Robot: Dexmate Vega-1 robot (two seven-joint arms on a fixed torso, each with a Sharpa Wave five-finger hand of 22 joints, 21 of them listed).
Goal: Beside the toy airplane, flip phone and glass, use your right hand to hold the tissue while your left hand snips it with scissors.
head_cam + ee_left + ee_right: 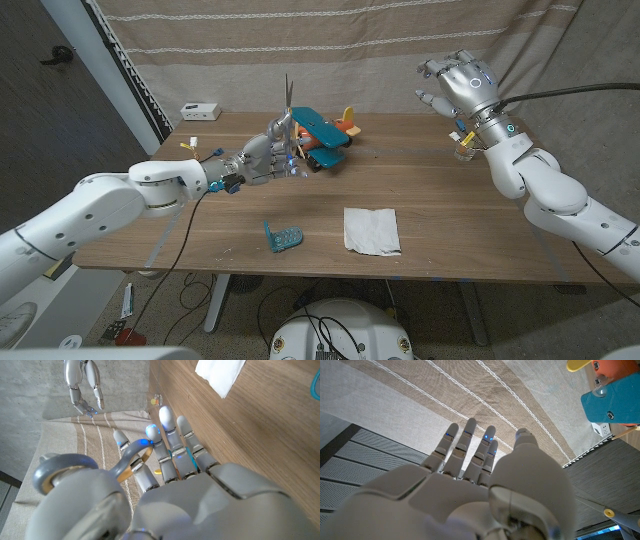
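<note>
A white tissue (pixel 371 229) lies flat near the table's front edge, with the corner of the tissue (pixel 220 374) also in the left wrist view. My left hand (pixel 262 158) holds grey-handled scissors (pixel 287 108) with the blades pointing up, just left of the blue and orange toy airplane (pixel 326 136). Its fingers pass through the scissors' handle loops (pixel 127 460). My right hand (pixel 459 84) is raised above the table's back right, fingers spread and holding nothing. The small glass (pixel 463 151) stands beneath that wrist. A teal flip phone (pixel 283 236) stands half open left of the tissue.
A small white box (pixel 200 110) sits at the table's back left corner. A striped beige curtain (pixel 350 50) hangs behind the table. A black cable (pixel 580 90) runs from my right wrist. Bare wood (pixel 450 210) lies between the tissue and my right arm.
</note>
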